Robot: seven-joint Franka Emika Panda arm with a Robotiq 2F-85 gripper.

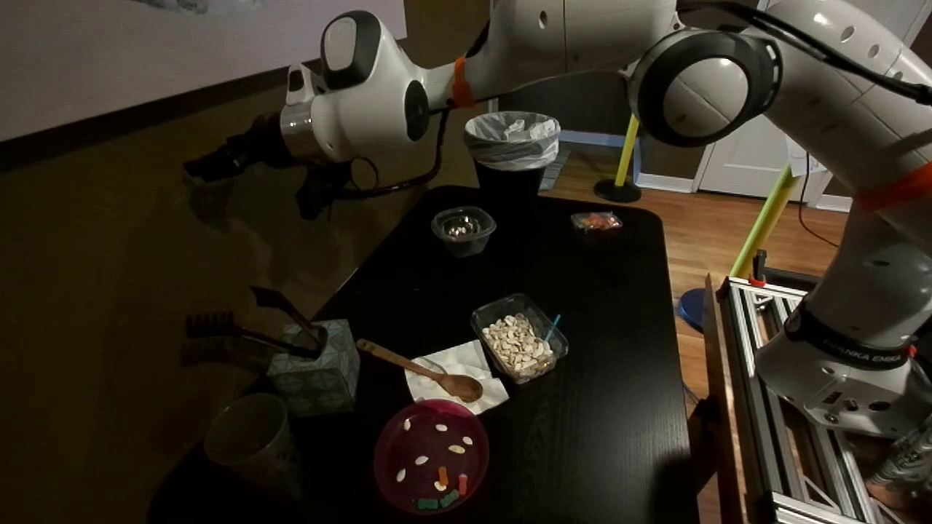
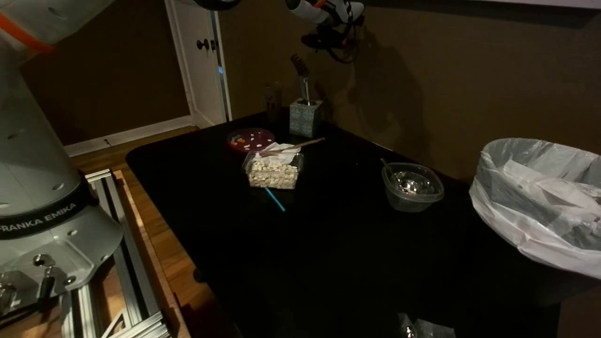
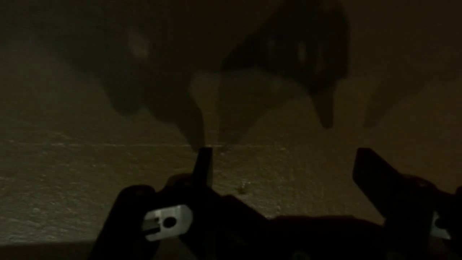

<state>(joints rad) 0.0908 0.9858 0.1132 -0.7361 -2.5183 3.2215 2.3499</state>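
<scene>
1. End effector [image 3: 284,159], black and two-fingered: in the wrist view its fingers [image 3: 377,178] are spread wide, and nothing is held between them.
2. Dim brown wall [image 1: 131,240]: faced by the fingers and nearest to them; whether it is touched cannot be told.
3. Blue-grey patterned cardboard tissue box [image 1: 317,382]: a dark comb-headed utensil [image 1: 233,329] and a dark flat-headed utensil [image 1: 275,298] are stood in it, both leaning.
4. Brown wooden spoon [image 1: 445,380]: laid, ungrasped, across a white paper napkin [image 1: 470,360].
5. Clear rectangular plastic container [image 1: 537,314]: partly filled with pale flat pieces [image 1: 515,342] and borne, like items 3 and 4, by the black surface [image 1: 604,364].
6. Dark-magenta round plate [image 1: 421,479]: a few similar pale pieces [image 1: 456,449] are scattered over it, with green, orange and red oblongs [image 1: 443,477] grouped toward its edge.
7. Tall clear cup [image 1: 251,440]: its markings are too dim to be read.
8. White robot base [image 2: 56,256]: the lettering "FRANKA EMIKA" can be read on its black band [image 2: 83,199] in both exterior views.
</scene>
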